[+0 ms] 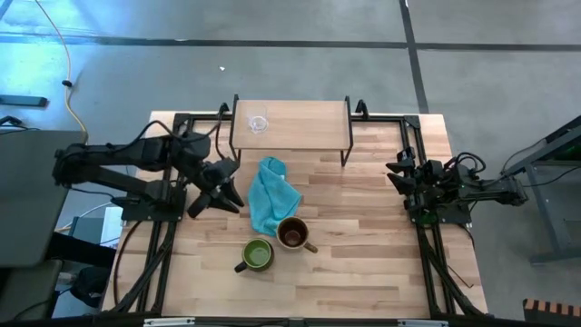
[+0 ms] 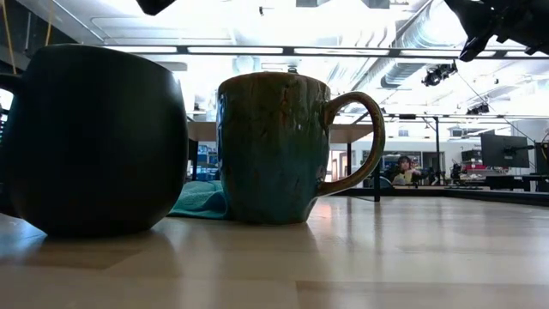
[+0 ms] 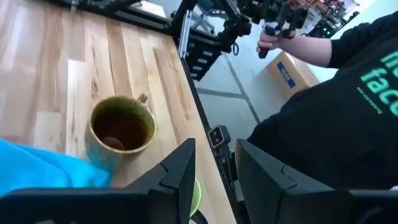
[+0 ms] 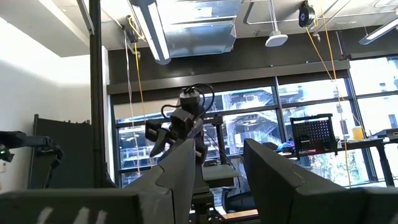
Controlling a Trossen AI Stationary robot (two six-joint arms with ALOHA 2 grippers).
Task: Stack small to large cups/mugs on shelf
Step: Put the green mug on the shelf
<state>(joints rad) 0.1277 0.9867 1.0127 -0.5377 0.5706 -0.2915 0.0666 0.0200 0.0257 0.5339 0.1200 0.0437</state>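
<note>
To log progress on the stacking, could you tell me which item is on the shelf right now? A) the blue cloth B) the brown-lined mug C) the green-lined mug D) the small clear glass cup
D: in the high view only the glass cup stands on the shelf; both mugs and the cloth are on the table.

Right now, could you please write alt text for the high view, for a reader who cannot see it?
On a wooden table, a brown-lined mug and green-lined mug sit beside a blue cloth. A glass cup stands on the shelf; the left gripper hovers near the cloth.
</note>
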